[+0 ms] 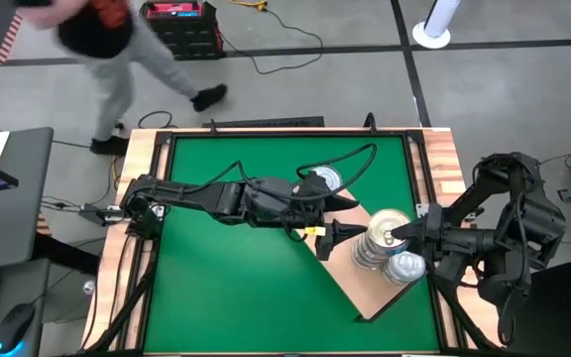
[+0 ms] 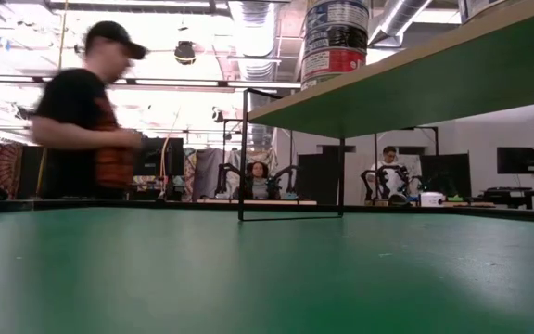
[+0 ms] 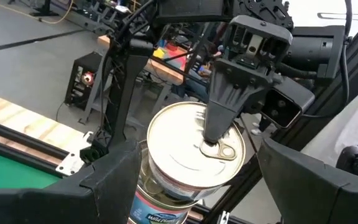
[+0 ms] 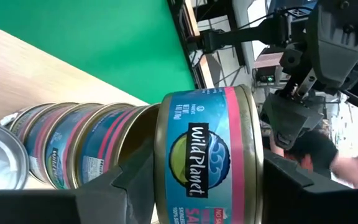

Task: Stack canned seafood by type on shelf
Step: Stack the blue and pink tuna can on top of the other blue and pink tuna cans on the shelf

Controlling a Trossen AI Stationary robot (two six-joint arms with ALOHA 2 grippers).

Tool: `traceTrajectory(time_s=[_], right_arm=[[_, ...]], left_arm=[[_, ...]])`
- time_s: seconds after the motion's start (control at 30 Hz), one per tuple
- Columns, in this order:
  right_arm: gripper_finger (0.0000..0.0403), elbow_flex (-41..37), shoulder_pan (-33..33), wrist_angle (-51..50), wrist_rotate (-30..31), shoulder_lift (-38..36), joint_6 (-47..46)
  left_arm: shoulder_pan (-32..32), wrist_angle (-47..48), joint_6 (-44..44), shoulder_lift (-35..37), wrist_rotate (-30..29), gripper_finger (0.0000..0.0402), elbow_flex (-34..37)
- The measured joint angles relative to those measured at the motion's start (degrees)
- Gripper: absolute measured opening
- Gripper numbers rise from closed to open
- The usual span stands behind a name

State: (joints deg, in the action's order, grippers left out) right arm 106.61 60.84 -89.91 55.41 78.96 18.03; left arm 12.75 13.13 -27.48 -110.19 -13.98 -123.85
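High: stack [image 1: 377,244] on shelf [image 1: 350,278], right gripper [image 1: 397,234] on top tin, left gripper [image 1: 337,232] just beside.
Low: stack [image 2: 335,42] cropped, grippers hidden.
Left wrist: fingers [image 3: 114,177] spread around top tin [image 3: 194,146].
Right wrist: fingers [image 4: 138,171] clamping top tin [image 4: 205,155], axis vertical.

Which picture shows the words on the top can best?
The right wrist view: the blue-and-pink labelled round tin fills it, "Wild Planet" readable. The left wrist view shows mostly its gold lid, the high view only the lid, the low view none of it.
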Motion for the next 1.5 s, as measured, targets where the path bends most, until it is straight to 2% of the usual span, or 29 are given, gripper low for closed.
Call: traceTrajectory(time_s=[0.8, 1.07, 1.23, 1.37, 1.5], right_arm=[[0.0243, 0.0, 0.0, -0.1, -4.0, -1.0, -3.5], [0.0304, -0.1, -0.2, -0.4, -6.3, -0.9, -4.3], [0.0344, -0.1, -0.2, -0.3, -5.5, -0.9, -4.2], [0.035, -0.1, -0.2, -0.2, -4.7, -0.9, -3.2], [0.034, -0.1, -0.2, -0.2, -4.4, -0.9, -2.7]], left_arm=[[0.0, 0.3, -2.1, 0.1, 3.2, 0.0306, 0.0], [-0.1, 0.7, -2.6, 0.1, 3.2, 0.0306, 0.0], [-0.2, 0.7, -2.6, 0.1, 3.2, 0.0306, 0.0], [-0.2, 0.7, -2.6, 0.1, 3.2, 0.0306, 0.0], [-0.2, 0.7, -2.6, 0.1, 3.2, 0.0306, 0.0]])
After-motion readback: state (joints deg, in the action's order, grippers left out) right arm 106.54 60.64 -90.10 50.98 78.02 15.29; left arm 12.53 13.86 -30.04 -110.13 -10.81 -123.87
